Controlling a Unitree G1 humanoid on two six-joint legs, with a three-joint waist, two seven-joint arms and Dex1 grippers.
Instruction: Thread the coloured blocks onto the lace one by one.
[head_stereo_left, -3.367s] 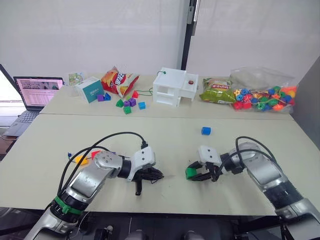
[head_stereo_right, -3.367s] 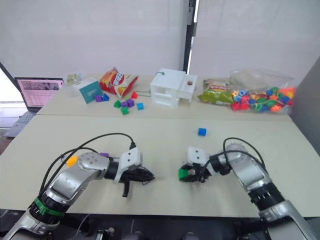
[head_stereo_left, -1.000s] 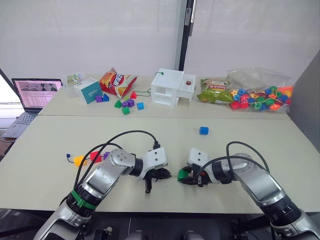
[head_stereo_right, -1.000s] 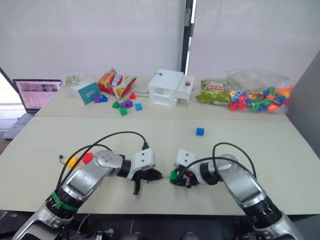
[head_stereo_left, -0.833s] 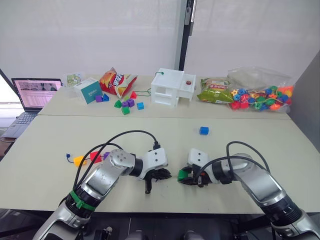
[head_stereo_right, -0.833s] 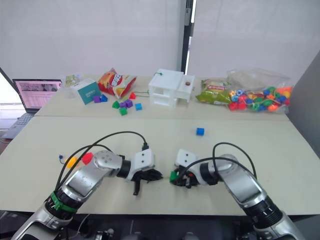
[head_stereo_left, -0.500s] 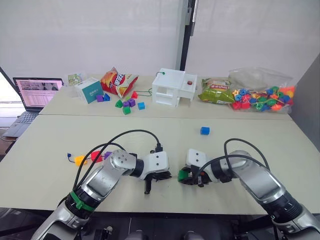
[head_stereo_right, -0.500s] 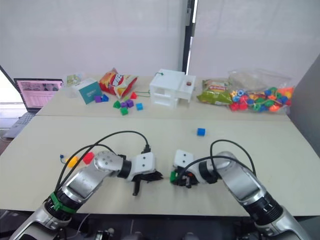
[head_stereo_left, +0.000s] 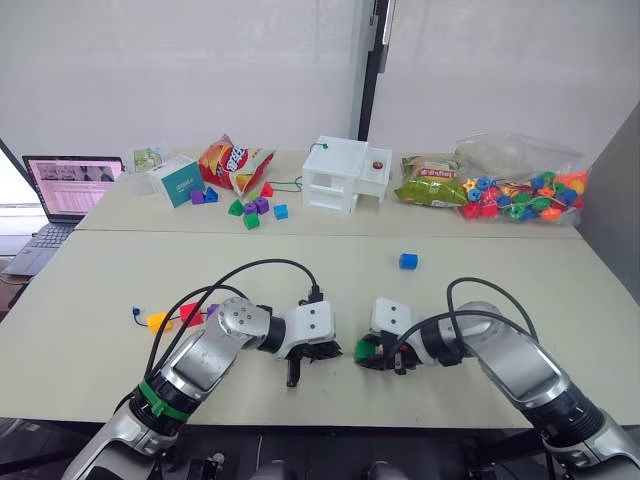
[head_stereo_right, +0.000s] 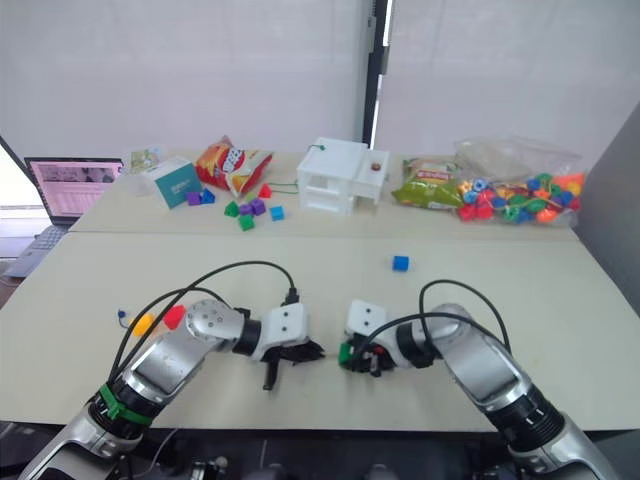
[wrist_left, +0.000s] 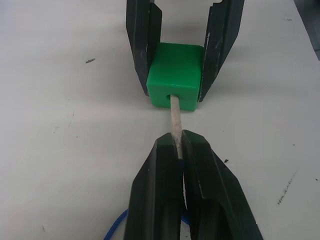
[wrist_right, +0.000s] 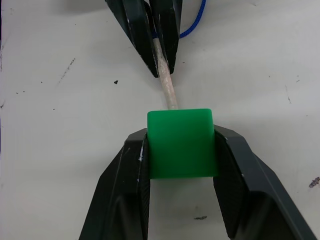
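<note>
Near the table's front middle, my right gripper (wrist_right: 181, 137) is shut on the green block (wrist_right: 181, 145), holding it just above the table. My left gripper (wrist_left: 178, 142) faces it and is shut on the lace, right behind its pale stiff tip (wrist_left: 174, 117). The tip's end sits in the hole of the green block (wrist_left: 176, 75). The lace's blue cord (wrist_right: 192, 27) trails back behind the left fingers. Yellow (head_stereo_left: 158, 321), red (head_stereo_left: 190, 313) and purple (head_stereo_left: 212, 311) blocks lie in a row at the left, by the lace's knot (head_stereo_left: 136, 311). A blue block (head_stereo_left: 408, 261) lies alone, further back on the right.
Along the back stand a laptop (head_stereo_left: 75, 185), a teal box (head_stereo_left: 180, 180), a crisp bag (head_stereo_left: 235, 160), a white house-shaped box (head_stereo_left: 345, 175), a green snack bag (head_stereo_left: 430, 185) and a clear bag of round beads (head_stereo_left: 520, 195). Several small coloured shapes (head_stereo_left: 255, 208) lie near the crisp bag.
Since 3.4 s ago both grippers have moved toward each other, bringing the lace tip up to the green block. Over the last second they have barely moved.
</note>
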